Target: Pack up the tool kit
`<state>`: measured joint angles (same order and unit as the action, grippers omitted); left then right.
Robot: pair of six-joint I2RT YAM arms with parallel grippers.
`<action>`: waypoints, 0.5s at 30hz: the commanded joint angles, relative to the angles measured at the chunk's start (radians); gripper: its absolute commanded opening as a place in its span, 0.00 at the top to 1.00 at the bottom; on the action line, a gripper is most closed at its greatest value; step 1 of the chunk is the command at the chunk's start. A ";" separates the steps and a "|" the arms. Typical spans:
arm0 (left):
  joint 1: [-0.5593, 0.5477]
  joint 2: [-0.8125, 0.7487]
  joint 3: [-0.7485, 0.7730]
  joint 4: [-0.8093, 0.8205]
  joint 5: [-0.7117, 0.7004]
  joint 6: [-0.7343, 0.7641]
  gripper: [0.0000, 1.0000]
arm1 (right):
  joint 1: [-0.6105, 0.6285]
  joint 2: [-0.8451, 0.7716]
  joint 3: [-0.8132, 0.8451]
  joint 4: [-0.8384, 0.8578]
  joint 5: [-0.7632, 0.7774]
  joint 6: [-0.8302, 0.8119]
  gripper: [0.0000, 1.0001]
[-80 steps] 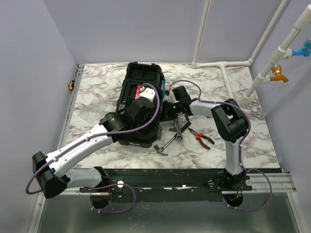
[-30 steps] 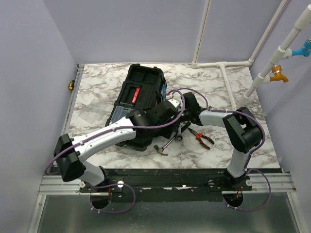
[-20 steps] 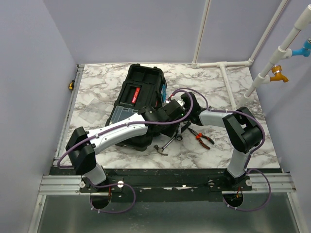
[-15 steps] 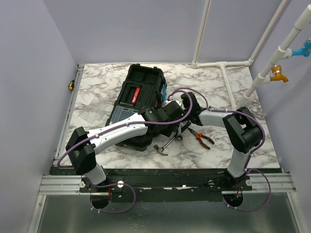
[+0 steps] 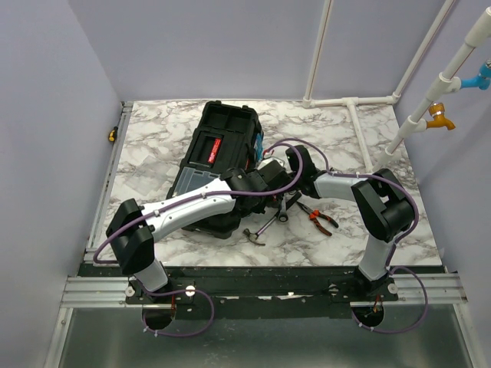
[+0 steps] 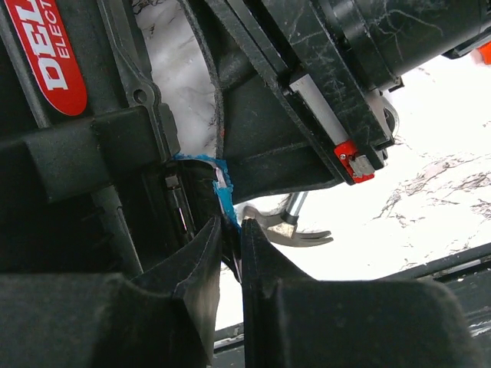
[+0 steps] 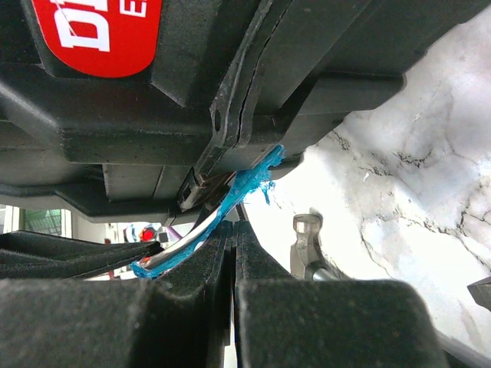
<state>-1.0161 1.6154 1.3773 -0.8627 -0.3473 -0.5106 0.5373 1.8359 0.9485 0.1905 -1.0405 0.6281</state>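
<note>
Showing the hammer loose toward the near edge of the tabletop; beyond it, the left fingers pinch the blue-taped latch on the toolbox side facing the right edge, with the right fingers clenched on it too. The toolbox's long axis runs near-to-far, left of centre.

Tight at the right side of the toolbox, crowded by left arm and right arm. Blocked in front by hammer and pliers. Wide bare bench left and far right.
</note>
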 commanded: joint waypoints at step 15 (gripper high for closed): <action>0.129 -0.084 -0.093 0.051 0.214 0.046 1.00 | -0.017 -0.113 -0.003 -0.107 0.131 -0.060 0.93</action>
<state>-0.9627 1.5951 1.3529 -0.8257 -0.2420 -0.5205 0.5354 1.7943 0.9401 0.1337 -1.0100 0.6094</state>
